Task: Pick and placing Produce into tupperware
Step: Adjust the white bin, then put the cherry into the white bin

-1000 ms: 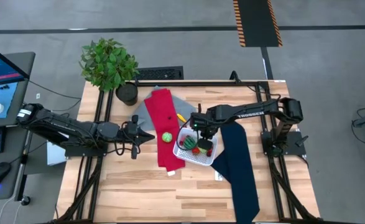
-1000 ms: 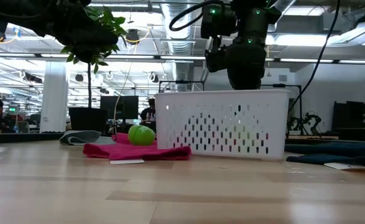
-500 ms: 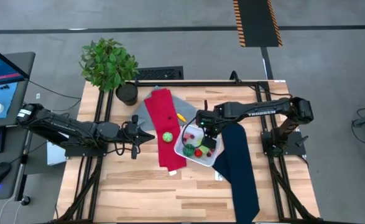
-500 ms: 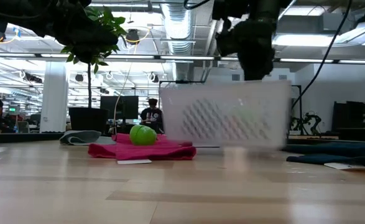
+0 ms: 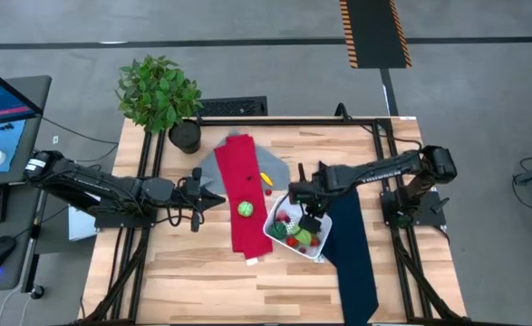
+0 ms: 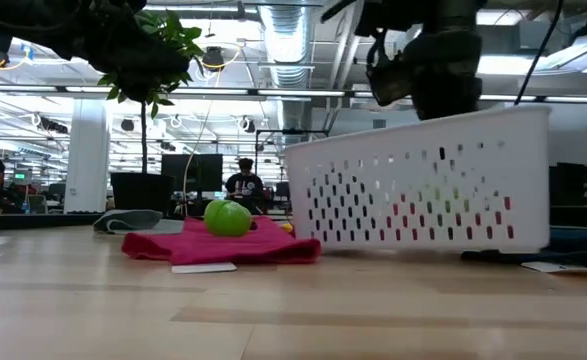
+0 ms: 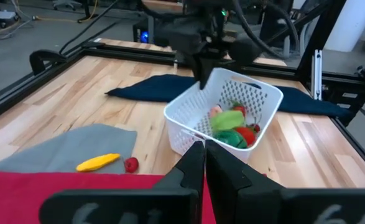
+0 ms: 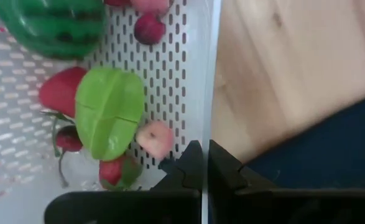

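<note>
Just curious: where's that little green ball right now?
In the high view the green ball sits on the red cloth, mid-table, just left of the white tub.

White tub tilted, part-filled with toy produce; more produce lies outside it

The tupperware (image 5: 295, 237), a white perforated tub with rounded corners, sits tipped, one end raised off the worktop in the low view, its rim clamped in the right pincer (image 5: 307, 220). Inside lie a striped green watermelon (image 8: 51, 25), a light green leaf-shaped piece (image 8: 109, 112), red strawberry-like pieces (image 8: 61, 91) and small pink fruits (image 8: 155, 139), heaped toward one wall. Outside the tub, a green ball-shaped fruit (image 5: 245, 208) rests on the red cloth (image 5: 238, 181); a yellow piece (image 7: 98, 162) and a small red berry (image 7: 130, 164) lie close together on the grey cloth (image 7: 76, 146), just beside the tub.
</note>
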Controlling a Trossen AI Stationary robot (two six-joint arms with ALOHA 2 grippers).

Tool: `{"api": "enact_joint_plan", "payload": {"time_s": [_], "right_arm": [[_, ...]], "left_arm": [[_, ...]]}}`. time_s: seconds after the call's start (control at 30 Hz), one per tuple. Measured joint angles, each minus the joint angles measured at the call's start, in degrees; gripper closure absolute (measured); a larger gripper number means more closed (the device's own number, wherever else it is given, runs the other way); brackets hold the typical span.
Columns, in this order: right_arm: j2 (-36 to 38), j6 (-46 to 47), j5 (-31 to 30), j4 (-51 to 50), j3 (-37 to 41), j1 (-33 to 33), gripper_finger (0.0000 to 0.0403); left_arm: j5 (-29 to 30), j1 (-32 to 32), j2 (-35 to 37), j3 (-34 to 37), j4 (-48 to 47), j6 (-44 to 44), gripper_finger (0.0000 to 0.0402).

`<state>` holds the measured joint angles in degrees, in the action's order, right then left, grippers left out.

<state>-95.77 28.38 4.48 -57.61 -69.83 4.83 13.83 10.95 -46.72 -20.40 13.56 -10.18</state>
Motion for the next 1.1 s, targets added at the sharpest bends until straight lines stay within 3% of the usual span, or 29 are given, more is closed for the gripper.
{"api": "enact_joint_plan", "payload": {"time_s": [0.3,0.47,0.83,0.93,1.1], "right_arm": [[0.0,5.4,-2.1,0.2,0.6,5.5,0.0379],[0.0,7.6,-7.5,-5.2,0.7,7.2,0.0379],[0.0,-1.3,-8.9,-3.7,0.7,0.3,0.0379],[0.0,-1.8,-9.5,-3.0,0.7,-0.1,0.0344],[0.0,0.2,-9.1,-2.4,0.7,0.5,0.0243]], "left_arm": [[0.0,0.0,0.0,0.0,0.4,-0.1,0.0395],[0.0,0.0,0.0,0.0,0.3,-0.4,0.0395],[0.0,0.0,0.0,0.0,-1.2,-1.1,0.0395],[0.0,0.0,0.0,0.0,-1.2,-1.1,0.0395],[0.0,0.0,0.0,0.0,-1.2,-1.1,0.0395]]}}
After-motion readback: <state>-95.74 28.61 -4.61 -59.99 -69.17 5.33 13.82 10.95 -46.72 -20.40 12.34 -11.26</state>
